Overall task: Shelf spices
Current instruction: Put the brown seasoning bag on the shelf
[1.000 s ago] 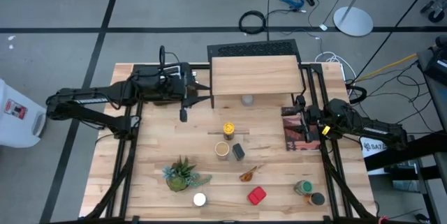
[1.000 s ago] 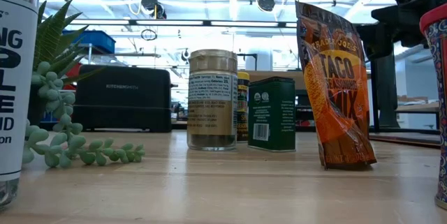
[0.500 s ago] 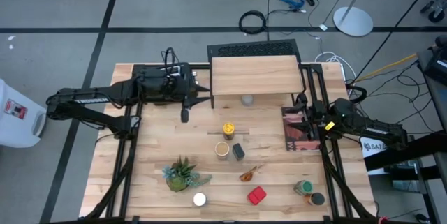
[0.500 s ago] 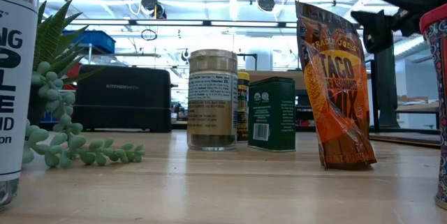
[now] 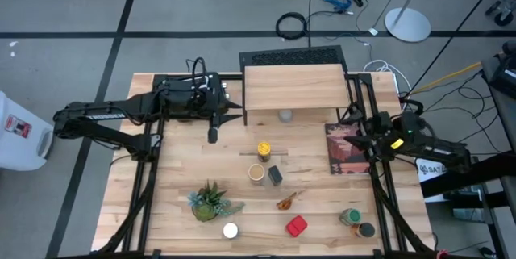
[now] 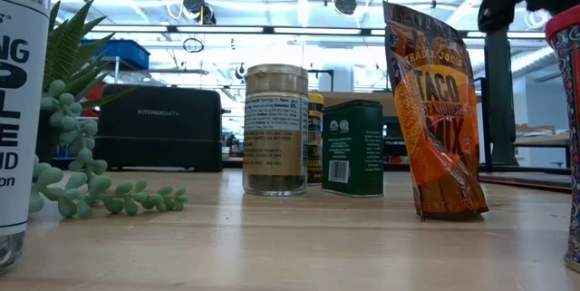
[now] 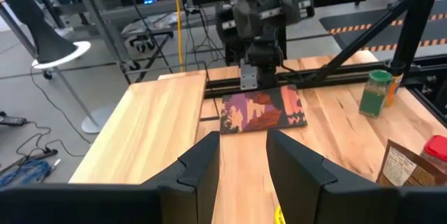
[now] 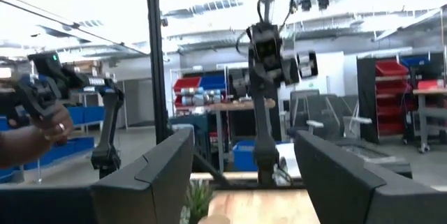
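While the left claw (image 5: 213, 134) hovers beside the shelf (image 5: 293, 88) with fingers slightly apart, it holds nothing. Right claw (image 5: 352, 124), fingers apart and empty, sits above the flat packet (image 5: 345, 148) on the surface (image 5: 177, 174).

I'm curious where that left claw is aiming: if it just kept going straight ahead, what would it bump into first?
Probably the flat packet lying on the table; beyond it stands the right gripper. The left gripper is open and empty; depth is hard to judge.
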Available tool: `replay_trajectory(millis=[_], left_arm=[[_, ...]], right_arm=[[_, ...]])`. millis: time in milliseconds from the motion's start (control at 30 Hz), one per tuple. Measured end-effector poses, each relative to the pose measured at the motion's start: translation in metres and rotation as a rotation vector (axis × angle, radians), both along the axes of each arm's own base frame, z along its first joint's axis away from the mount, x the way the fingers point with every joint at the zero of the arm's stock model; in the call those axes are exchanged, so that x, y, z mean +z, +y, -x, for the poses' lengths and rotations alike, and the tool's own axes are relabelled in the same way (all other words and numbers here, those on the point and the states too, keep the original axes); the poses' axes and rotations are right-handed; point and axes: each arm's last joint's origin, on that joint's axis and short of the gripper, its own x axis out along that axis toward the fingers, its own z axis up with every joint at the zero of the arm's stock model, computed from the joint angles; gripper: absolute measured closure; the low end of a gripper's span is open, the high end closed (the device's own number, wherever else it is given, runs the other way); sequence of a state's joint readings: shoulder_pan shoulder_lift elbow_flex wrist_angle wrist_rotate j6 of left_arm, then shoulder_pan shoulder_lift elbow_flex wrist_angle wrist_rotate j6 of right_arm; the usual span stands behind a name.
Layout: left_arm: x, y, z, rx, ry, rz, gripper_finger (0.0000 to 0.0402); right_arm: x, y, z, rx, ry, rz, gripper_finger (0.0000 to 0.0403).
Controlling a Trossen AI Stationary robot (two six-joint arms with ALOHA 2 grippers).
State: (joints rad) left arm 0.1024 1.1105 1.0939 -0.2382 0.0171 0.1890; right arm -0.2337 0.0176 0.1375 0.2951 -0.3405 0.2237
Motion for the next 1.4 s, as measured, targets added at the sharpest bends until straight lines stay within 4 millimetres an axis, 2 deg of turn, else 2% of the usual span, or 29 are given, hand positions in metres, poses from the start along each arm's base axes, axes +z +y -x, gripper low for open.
replay_trajectory(millis=[200, 433, 700, 800, 1033, 1400], left_arm=[[0.0, 0.0, 0.0, 0.0, 0.0, 0.0, 0.0273], [0.0, 0.0, 0.0, 0.0, -0.001, 0.0, 0.0273], [0.0, 0.0, 0.0, 0.0, -0.001, 0.0, 0.0273], [0.0, 0.0, 0.0, 0.0, -0.001, 0.0, 0.0273], [0.0, 0.0, 0.0, -0.001, -0.001, -0.001, 0.0273], [0.0, 0.0, 0.0, -0.001, -0.001, -0.001, 0.0273]], right_arm=[[0.035, 0.002, 0.007, -0.017, -0.032, 0.043, 0.0167], [0.072, 0.001, 0.003, -0.033, 0.098, 0.062, 0.0167], [0.098, -0.004, -0.011, -0.098, 0.205, 0.088, 0.0167], [0.101, -0.006, -0.019, -0.104, 0.229, 0.083, 0.0167], [0.091, -0.009, -0.033, -0.075, 0.343, 0.0, 0.0167], [0.084, -0.01, -0.035, -0.053, 0.418, -0.07, 0.0167]])
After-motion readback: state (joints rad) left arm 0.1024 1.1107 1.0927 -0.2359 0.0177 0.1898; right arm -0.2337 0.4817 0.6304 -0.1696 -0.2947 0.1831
